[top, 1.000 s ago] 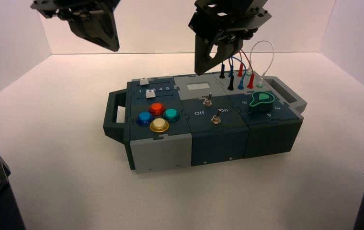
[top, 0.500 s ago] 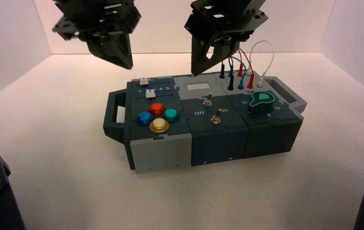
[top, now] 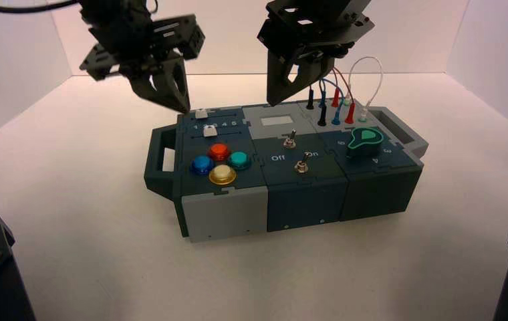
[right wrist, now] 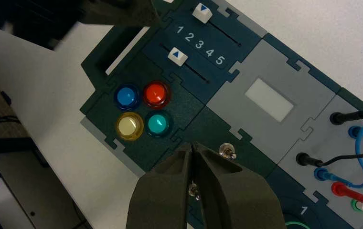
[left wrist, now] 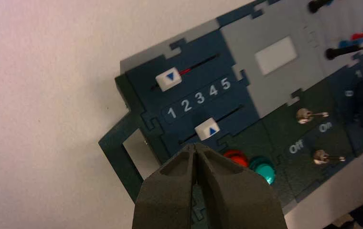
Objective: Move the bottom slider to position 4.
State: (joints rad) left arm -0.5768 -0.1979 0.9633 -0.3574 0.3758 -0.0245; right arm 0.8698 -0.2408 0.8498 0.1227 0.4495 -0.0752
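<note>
So the box [top: 285, 167] sat a bit turned on the white table [top: 91, 221], with lots of bare table in front of it and off both ends past the handles. Working back from the near edge: the four round buttons [top: 220, 162] on the left block, then just behind them the bottom slider [left wrist: 207, 130], a small white knob with a blue arrow. In the left wrist view it sat below the printed row, roughly under the 2 and 3, so position 4 [left wrist: 213, 89] was further along the track, towards the grey panel, and that stretch of slot was open. The top slider [left wrist: 168, 78] was parked near the 1.

The left gripper [top: 179, 105] hung over the box's far left corner, close to the sliders but not touching either, fingers pinched together with nothing between them. The right gripper [top: 276, 100] hovered above the back of the grey middle panel near the plugged wires [top: 335, 107], also pinched closed and empty.
</note>
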